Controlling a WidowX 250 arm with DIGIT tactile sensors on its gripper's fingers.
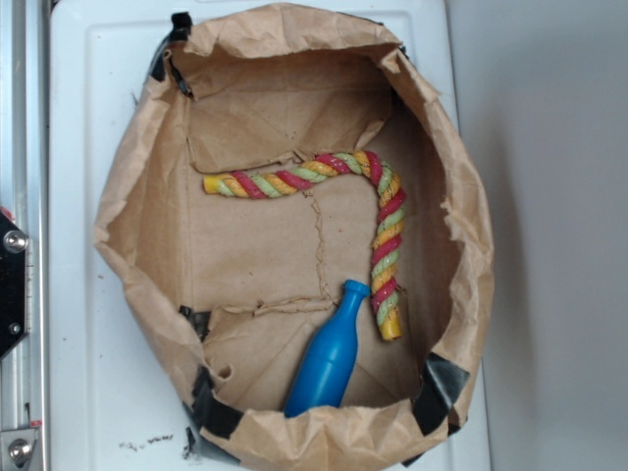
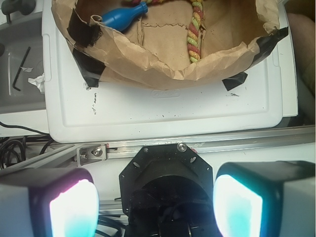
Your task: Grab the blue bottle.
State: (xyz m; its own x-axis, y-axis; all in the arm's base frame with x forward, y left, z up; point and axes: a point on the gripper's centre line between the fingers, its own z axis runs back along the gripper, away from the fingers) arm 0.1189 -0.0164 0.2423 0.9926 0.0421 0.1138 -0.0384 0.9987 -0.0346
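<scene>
Fingers (image 2: 74, 210) spread wide, empty, well short of the blue bottle (image 1: 327, 355) lying untouched inside the paper bag (image 1: 128, 206).

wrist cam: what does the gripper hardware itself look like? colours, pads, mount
Only the wrist view shows the gripper. Two chunky fingers with dark housings carry pale glossy pads, the left one tinted pink-magenta at its edge, the right one cyan. Between them sits a black octagonal mount plate with small screws. No cables or markings are visible on it.
</scene>
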